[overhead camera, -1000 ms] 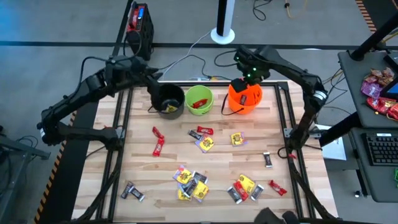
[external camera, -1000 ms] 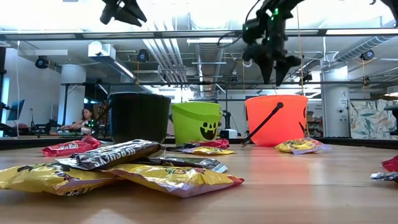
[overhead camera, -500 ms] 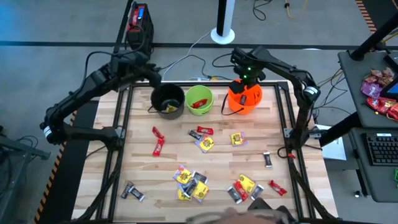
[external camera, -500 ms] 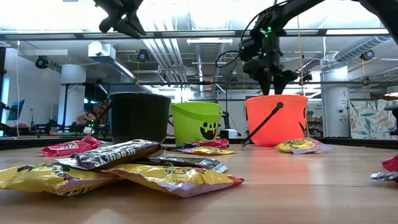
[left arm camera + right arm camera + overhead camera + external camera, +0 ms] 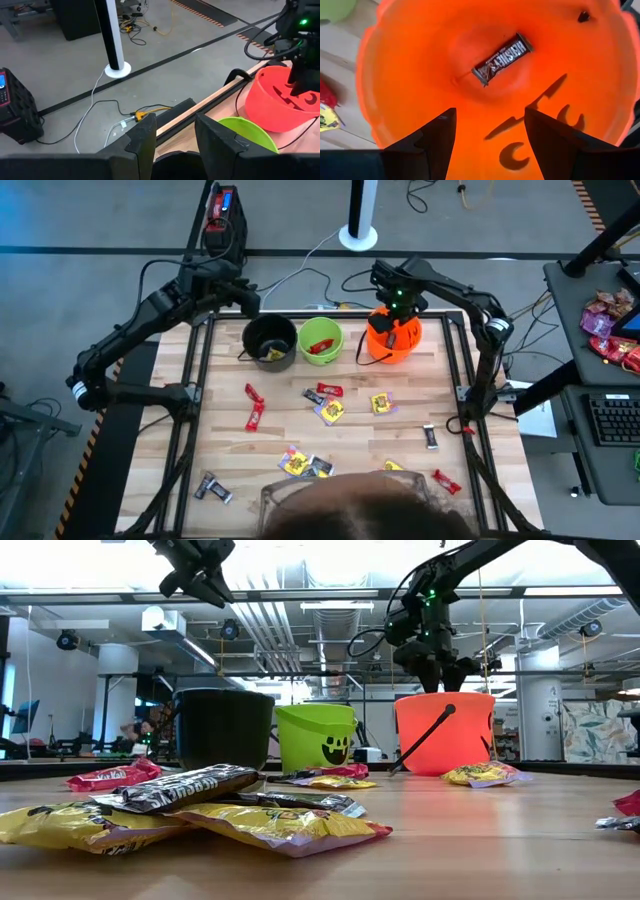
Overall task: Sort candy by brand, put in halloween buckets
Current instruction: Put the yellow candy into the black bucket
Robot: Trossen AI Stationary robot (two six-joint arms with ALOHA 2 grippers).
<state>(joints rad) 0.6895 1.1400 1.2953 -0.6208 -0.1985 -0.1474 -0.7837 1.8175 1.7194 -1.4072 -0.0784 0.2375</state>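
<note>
Three buckets stand in a row at the table's far edge: black (image 5: pixel 270 340), lime green (image 5: pixel 320 338), orange (image 5: pixel 393 337). My right gripper (image 5: pixel 490 145) hangs open just above the orange bucket's mouth (image 5: pixel 445 730), holding nothing. A dark brown bar (image 5: pixel 502 57) lies on that bucket's floor. My left gripper (image 5: pixel 172 145) is partly open and high over the black bucket's far rim (image 5: pixel 175 162). Red candy (image 5: pixel 318 347) lies in the green bucket, a yellow packet (image 5: pixel 272 355) in the black one. Loose candy covers the table: red bars (image 5: pixel 255 417), yellow packets (image 5: pixel 380 402), dark bars (image 5: pixel 430 437).
A person's head (image 5: pixel 370 510) leans over the table's near edge and hides some of the candy there. The orange bucket's thin black handle (image 5: pixel 420 740) hangs down its front. Black frame rails (image 5: pixel 200 380) run along the table's sides. Bare wood lies between the buckets and the candy.
My right gripper has come down toward the orange bucket's mouth. A person's head has moved in over the near edge and now covers candy that showed before.
</note>
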